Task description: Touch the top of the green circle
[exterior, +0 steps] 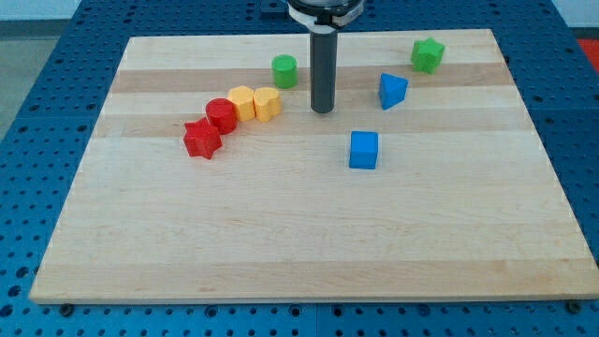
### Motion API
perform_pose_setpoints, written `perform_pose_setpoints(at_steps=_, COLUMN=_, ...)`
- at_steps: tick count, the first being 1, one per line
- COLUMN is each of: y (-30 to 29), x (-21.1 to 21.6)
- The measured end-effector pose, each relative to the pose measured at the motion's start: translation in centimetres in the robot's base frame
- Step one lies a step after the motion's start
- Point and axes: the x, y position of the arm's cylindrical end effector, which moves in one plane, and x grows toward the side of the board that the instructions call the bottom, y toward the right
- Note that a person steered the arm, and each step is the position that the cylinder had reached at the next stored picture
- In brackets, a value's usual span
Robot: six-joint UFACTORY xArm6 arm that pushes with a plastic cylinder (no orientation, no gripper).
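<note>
The green circle (284,70), a short green cylinder, stands on the wooden board (309,243) near the view's top, left of centre. My tip (322,111) rests on the board to the right of and below the green circle, apart from it by a small gap. The dark rod rises straight up from the tip to the view's top edge.
A green star (428,54) sits at the top right. A blue triangle (392,91) and a blue cube (364,150) lie right of my tip. A yellow heart (268,102), yellow hexagon (242,101), red circle (221,114) and red star (202,139) form a diagonal row at the left.
</note>
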Motion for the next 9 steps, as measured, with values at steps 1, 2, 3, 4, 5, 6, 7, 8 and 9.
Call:
perform_pose_setpoints(at_steps=1, y=0.0, x=0.0)
perform_pose_setpoints(at_steps=2, y=0.0, x=0.0)
perform_pose_setpoints(at_steps=3, y=0.0, x=-0.1)
perform_pose_setpoints(at_steps=4, y=0.0, x=-4.8)
perform_pose_setpoints(at_steps=5, y=0.0, x=-5.8)
perform_pose_setpoints(at_steps=6, y=-0.5, x=-10.6)
perform_pose_setpoints(at_steps=7, y=-2.4, x=-13.2)
perform_pose_setpoints(at_steps=8, y=-3.5, x=-13.1)
perform_pose_setpoints(at_steps=9, y=-5.6, x=-11.9)
